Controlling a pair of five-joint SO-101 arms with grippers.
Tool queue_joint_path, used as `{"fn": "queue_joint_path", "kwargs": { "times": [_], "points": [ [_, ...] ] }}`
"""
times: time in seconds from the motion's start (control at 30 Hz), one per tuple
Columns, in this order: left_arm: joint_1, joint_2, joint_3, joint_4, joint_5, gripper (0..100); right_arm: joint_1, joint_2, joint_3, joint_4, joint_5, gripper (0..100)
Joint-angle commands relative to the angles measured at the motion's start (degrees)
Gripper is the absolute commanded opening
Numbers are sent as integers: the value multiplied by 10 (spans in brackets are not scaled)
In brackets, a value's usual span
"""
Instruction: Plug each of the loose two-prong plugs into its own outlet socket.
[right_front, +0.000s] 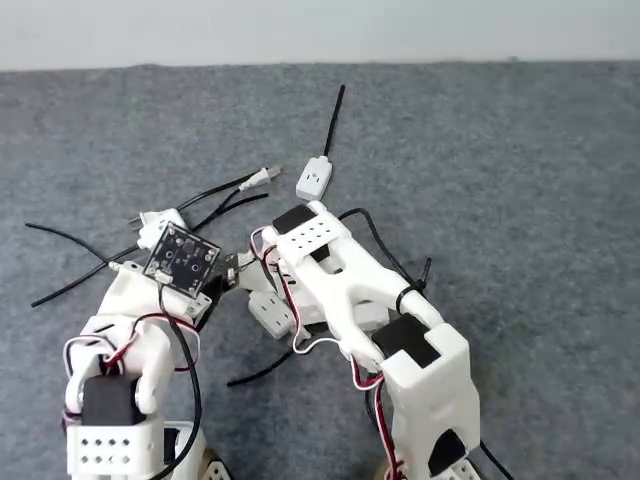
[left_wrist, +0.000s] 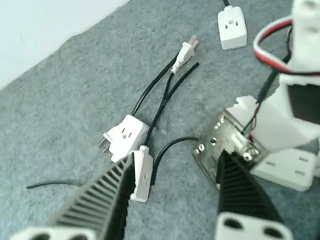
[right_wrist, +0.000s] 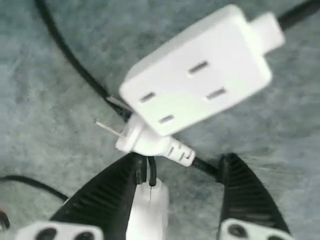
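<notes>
Black ribbed fingers (left_wrist: 107, 200) of the left gripper (left_wrist: 177, 167) stand wide apart, with carpet, a bend of cord, a narrow white block and part of a metal board between them. One finger's inner edge lines up in view with the narrow white block (left_wrist: 142, 172) with a black cord on it. Just past that block lies the left socket (left_wrist: 125, 135), face up.

The right gripper (right_wrist: 184, 165) is spread just as wide, low over the near socket (right_wrist: 197, 95), and it grips nothing. A white piece (right_wrist: 147, 212) lies against the inner face of one of its fingers (right_wrist: 105, 200); we cannot tell what it is. The near plug (right_wrist: 150, 142) lies between the gripper's tips and the near socket. Its body is at the socket's edge, and its two prongs are bare, pointing away from the socket.

Grey carpet (right_front: 520, 200) covers the table, and a pale wall (right_front: 300, 30) runs behind it.

From above we count three white sockets:
- the far socket (right_front: 313, 178), out beyond both arms
- the left socket, by the left arm
- the near socket, under the right arm

We count three loose plugs. One is the near plug. Another is the far plug (right_front: 262, 178), just beside the far socket and not in it. The third is by the left socket. Several black cords (right_front: 215, 195) trail across the carpet.
</notes>
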Motion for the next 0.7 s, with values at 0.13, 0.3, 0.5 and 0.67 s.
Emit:
{"fn": "queue_joint_path", "kwargs": {
  "times": [0.13, 0.3, 0.5, 0.67],
  "points": [
    [5, -4, -7, -10, -6, 254, 5, 15, -37, 15, -17, 224],
    [5, -4, -1, -11, -6, 254, 1, 16, -48, 59, 53, 223],
    [5, -4, 12, -30, -7, 254, 1, 16, -48, 152, 219, 223],
    [5, -4, 12, -30, -7, 254, -2, 16, -48, 160, 240, 223]
  ]
}}
